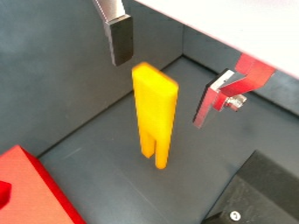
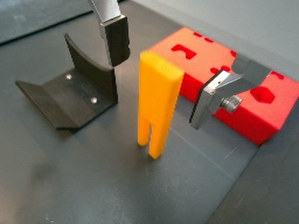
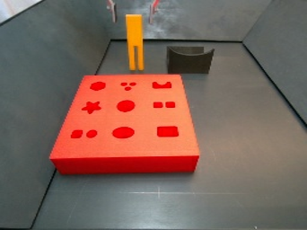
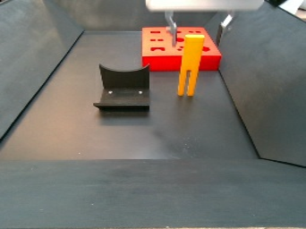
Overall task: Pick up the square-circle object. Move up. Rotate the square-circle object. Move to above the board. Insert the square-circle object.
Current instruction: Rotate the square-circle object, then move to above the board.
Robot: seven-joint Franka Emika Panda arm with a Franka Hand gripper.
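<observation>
The square-circle object (image 2: 156,96) is a long orange-yellow bar that stands upright on the dark floor, split prongs down. It also shows in a wrist view (image 1: 155,114) and in both side views (image 3: 135,40) (image 4: 189,64). My gripper (image 2: 159,94) is open around the bar's upper end, one finger on each side, with a gap between each pad and the bar. From the sides the gripper (image 3: 135,9) (image 4: 198,25) hangs just above the bar. The board (image 3: 126,112), a flat red block with shaped holes, lies beside the bar (image 4: 159,40) (image 2: 263,109) (image 1: 30,188).
The fixture (image 4: 120,88), a dark L-shaped bracket, stands on the floor on the bar's other side from the board (image 2: 70,83) (image 3: 188,58). Grey walls (image 4: 36,72) enclose the floor.
</observation>
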